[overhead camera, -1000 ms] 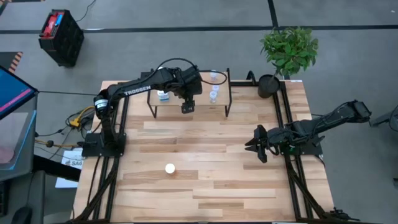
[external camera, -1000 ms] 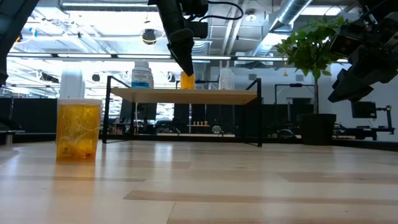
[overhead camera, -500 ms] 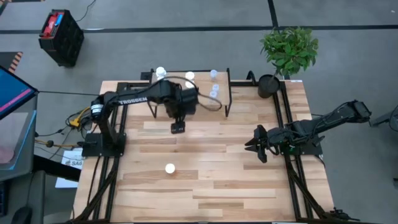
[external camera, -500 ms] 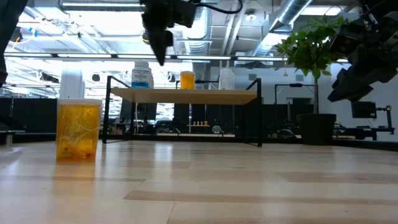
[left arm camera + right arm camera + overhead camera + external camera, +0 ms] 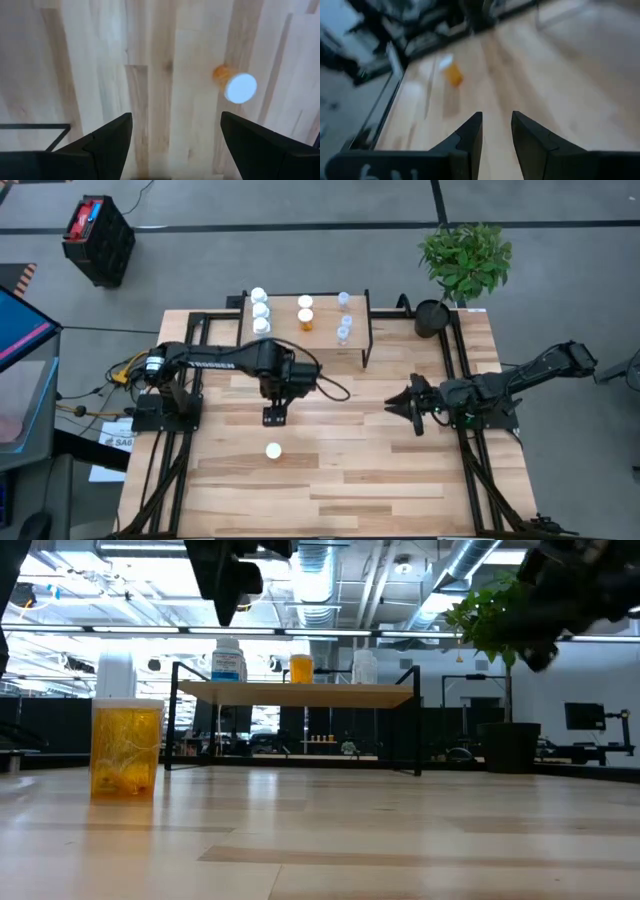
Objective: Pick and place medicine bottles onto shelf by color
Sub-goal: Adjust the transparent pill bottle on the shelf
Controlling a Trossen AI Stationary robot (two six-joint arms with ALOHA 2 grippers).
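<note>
- The counter (image 5: 380, 480) is the big plank surface, and it lies mostly bare, with one orange bottle (image 5: 273, 450) standing alone on its near half, white cap up.
- At the far edge sits the shelf (image 5: 355, 305), already sorted in columns: white bottles (image 5: 260, 310) on the left, orange ones (image 5: 305, 312) in the middle, clear bluish ones (image 5: 344, 320) on the right, so each colour keeps its own lane.
- The orange lane shows two caps from above, which I judge leaves the gap the lone bottle is meant to fill.
- The left arm stretches over the middle of the counter, and the left hand (image 5: 274, 416) hangs just short of the orange bottle, pointing down at it.
- In the left wrist view its fingers stand wide apart with nothing between them, and the orange bottle (image 5: 236, 86) sits off to one side of the gap, so the hand looks not yet lined up for a pick.
- The right arm waits at the right edge, the right hand (image 5: 400, 406) raised and turned toward the centre, its fingers parted and empty in its own view.
- From table height only the front bottle of each shelf column shows, the rest being hidden behind them.
- The right wrist view is smeared; the orange blob (image 5: 453, 73) far off is probably that same bottle.
</note>
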